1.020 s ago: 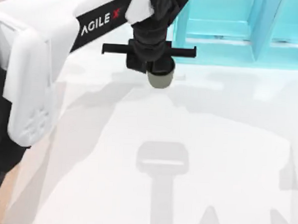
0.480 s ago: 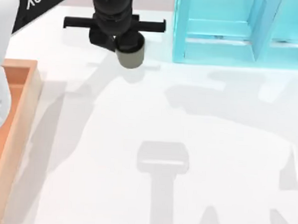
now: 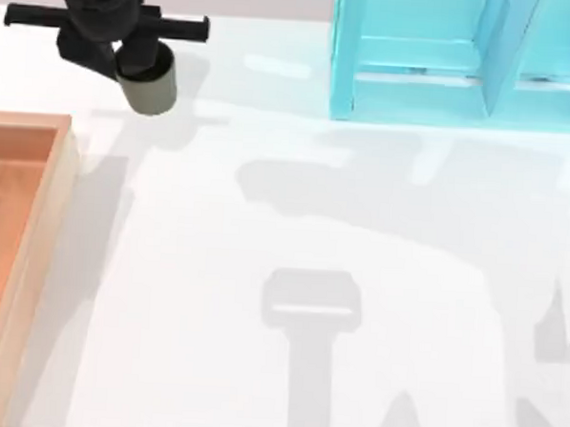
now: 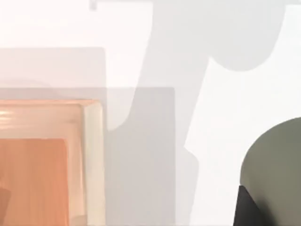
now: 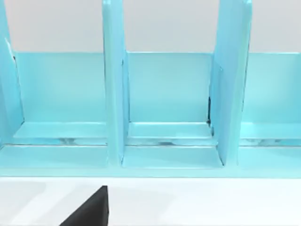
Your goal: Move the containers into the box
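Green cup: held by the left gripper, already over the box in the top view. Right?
Not quite. The left gripper does hold the green cup, but the top view shows the cup over bare table, beyond the far corner of the box, not over it yet.

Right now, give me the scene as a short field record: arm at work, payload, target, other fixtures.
active arm: left gripper, at the top view's far left, shut on the olive-green cup
payload: olive-green cup, upright, held above the table, not yet over the tray
target: wooden tray at the table's left edge; its pale corner also in the left wrist view
fixture: cyan shelf unit at the far right, open compartments facing the right wrist camera
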`<state>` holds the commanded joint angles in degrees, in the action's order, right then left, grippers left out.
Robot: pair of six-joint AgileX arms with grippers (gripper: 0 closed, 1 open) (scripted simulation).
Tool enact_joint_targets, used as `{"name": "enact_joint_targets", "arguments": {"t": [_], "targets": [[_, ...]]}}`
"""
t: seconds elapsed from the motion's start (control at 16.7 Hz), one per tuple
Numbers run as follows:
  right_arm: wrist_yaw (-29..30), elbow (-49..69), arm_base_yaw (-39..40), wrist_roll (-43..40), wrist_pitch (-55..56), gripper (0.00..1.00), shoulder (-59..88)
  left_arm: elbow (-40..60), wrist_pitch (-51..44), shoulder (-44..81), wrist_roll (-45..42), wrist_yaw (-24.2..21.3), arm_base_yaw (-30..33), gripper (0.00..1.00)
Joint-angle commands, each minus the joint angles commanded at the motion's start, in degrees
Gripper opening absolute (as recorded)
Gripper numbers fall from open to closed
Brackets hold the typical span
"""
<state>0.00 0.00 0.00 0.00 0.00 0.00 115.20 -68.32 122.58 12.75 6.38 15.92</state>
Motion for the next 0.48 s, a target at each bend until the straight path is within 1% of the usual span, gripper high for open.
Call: {"name": "enact_joint_targets", "arguments": {"t": [0.48], "targets": [[0.0,0.0,0.0,0.0,0.0,1.0,0.0,-17.71,-5.23,-16.53,-26.06,-3.82,-26.84,0.0]]}}
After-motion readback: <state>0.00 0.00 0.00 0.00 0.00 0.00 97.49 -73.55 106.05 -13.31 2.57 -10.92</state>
